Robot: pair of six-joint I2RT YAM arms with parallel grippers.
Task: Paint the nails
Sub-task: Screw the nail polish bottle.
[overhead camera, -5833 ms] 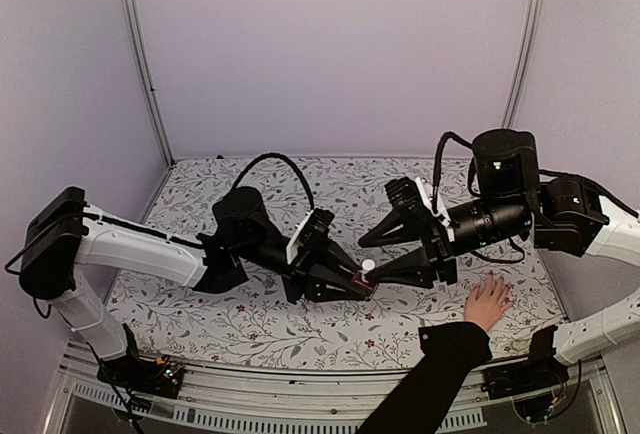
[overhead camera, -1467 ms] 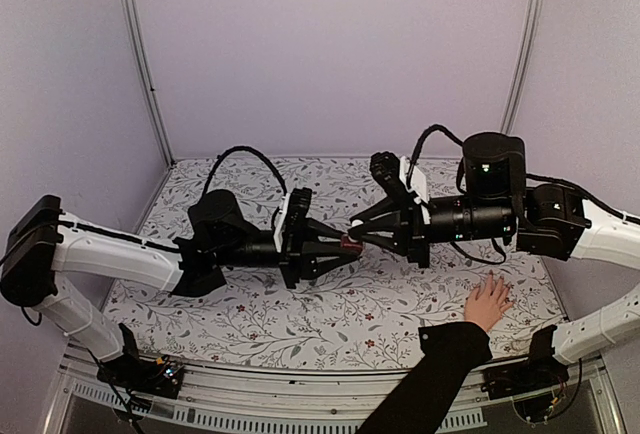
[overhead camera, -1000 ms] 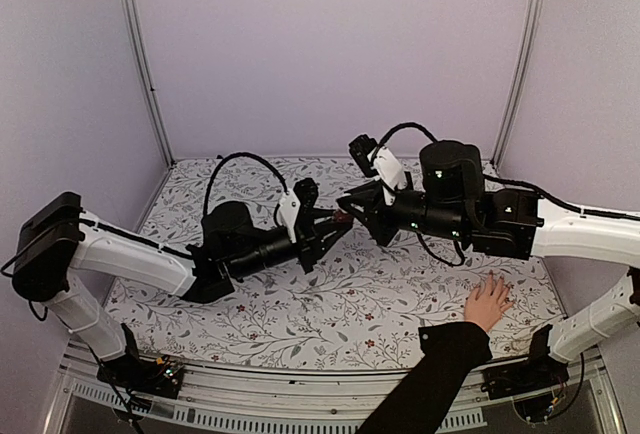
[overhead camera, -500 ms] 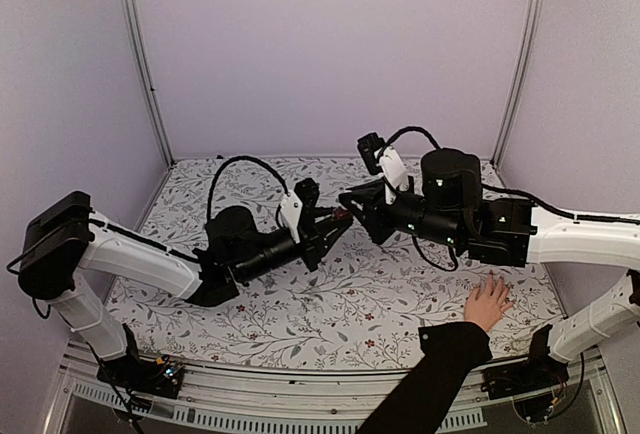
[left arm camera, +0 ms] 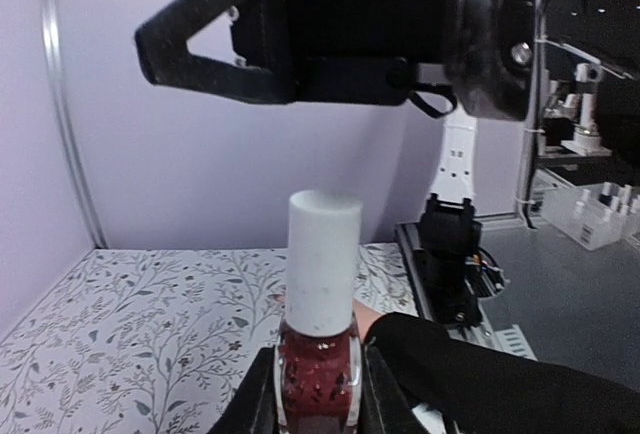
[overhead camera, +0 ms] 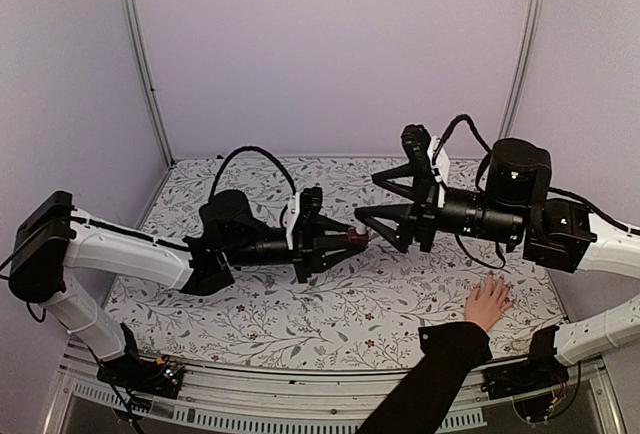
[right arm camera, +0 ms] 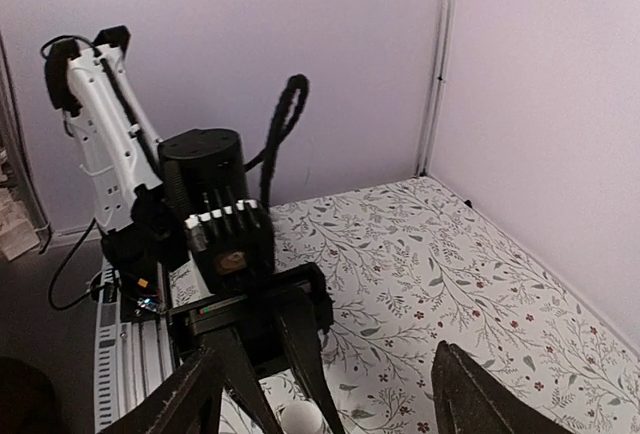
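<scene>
— Left of the bottle, what do you see?
— One arm reaching in. The left claw is clamped on the bottle's dark-red glass, holding it above the flowered table. The white cap is on and points up.
— And right of the bottle?
— The right claw stands just beside the cap, jaws wide apart, gripping nothing. Farther right of the bottle, well apart from it, a person's hand lies flat on the table, so the nails wait there.
— How far along, then?
— Early, I'd judge. The bottle isn't opened and no brush is out. I see no polish on the nails, though they're too small to be sure. Opening, dipping and painting all remain.
— Counts?
— Two arms, two claws, one bottle, one cap, one hand. The nails are too small to count.
</scene>
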